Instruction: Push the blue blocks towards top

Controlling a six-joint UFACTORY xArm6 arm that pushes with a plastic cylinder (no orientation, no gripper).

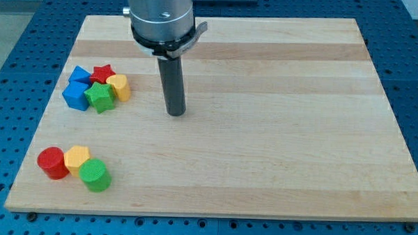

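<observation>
Two blue blocks sit at the view's left: a blue triangular block and below it a blue cube-like block. They are packed with a red star, a green star and a yellow block. My tip rests on the board to the right of this cluster, apart from the yellow block.
A second cluster lies at the view's bottom left: a red cylinder, a yellow block and a green cylinder. The wooden board ends close to the left of both clusters. A blue pegboard table surrounds the board.
</observation>
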